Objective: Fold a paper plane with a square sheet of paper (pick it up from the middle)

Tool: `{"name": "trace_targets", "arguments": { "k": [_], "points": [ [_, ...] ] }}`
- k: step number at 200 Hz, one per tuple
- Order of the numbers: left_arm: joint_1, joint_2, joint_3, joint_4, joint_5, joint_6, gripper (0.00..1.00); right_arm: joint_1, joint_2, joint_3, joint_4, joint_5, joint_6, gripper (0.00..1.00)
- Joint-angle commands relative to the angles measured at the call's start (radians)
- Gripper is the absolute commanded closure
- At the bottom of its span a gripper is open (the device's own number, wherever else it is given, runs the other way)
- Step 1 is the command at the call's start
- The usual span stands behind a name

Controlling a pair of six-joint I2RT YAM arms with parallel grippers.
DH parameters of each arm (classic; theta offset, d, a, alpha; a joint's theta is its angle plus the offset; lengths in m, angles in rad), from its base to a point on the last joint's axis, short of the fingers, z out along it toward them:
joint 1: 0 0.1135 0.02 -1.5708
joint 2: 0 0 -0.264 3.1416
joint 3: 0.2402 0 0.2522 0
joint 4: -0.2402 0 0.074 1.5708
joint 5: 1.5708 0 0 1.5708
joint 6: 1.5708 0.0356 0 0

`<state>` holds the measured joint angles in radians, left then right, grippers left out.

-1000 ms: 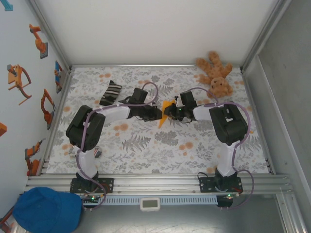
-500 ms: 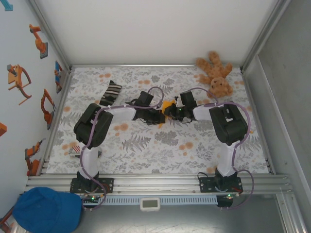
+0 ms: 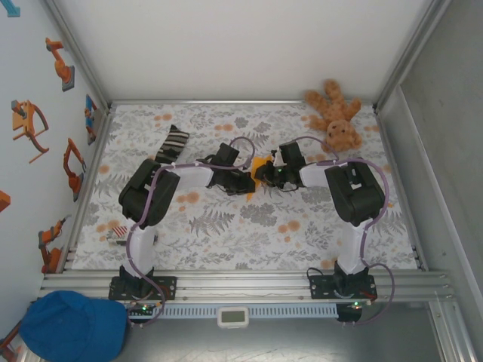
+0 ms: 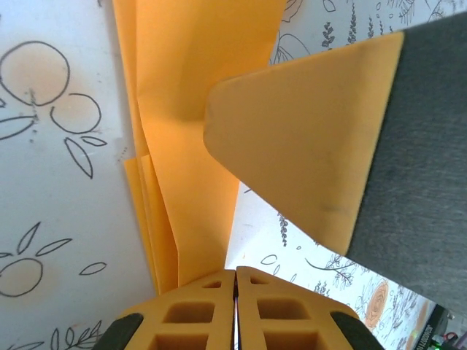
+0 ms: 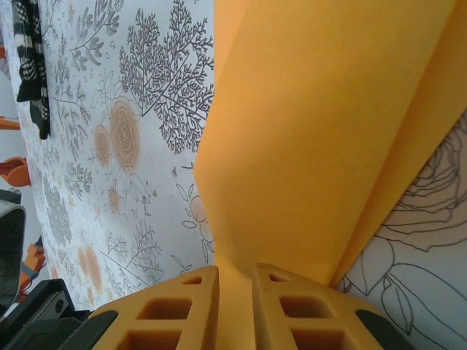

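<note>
The folded orange-yellow paper [image 3: 260, 163] is resting on the middle of the floral worktop [image 3: 226, 226], at the right gripper's [image 5: 235, 283] part-open jaws, while the left gripper's [image 4: 235, 283] jaws are clenched together at its edge, any pinch on it not being discernible.

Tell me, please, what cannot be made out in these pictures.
Shape of the paper: top view, left gripper and right gripper cover most of it.
Its edges: right wrist view, cut off at top and right.
The small item by the left arm: top view, too small to identify, partly under the arm.
</note>
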<state>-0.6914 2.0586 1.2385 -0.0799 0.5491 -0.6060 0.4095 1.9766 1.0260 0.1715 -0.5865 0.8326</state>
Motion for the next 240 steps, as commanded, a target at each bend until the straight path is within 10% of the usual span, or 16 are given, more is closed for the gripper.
{"name": "trace_targets", "arguments": {
  "k": [1,240],
  "points": [
    [0.004,0.009,0.003,-0.033,-0.003,0.022,0.92,0.007,0.013,0.025,-0.018,0.013,-0.019,0.81],
    [-0.009,-0.065,-0.172,-0.108,-0.026,0.07,0.95,0.016,0.065,0.13,-0.292,0.166,-0.064,0.86]
  ]
}}
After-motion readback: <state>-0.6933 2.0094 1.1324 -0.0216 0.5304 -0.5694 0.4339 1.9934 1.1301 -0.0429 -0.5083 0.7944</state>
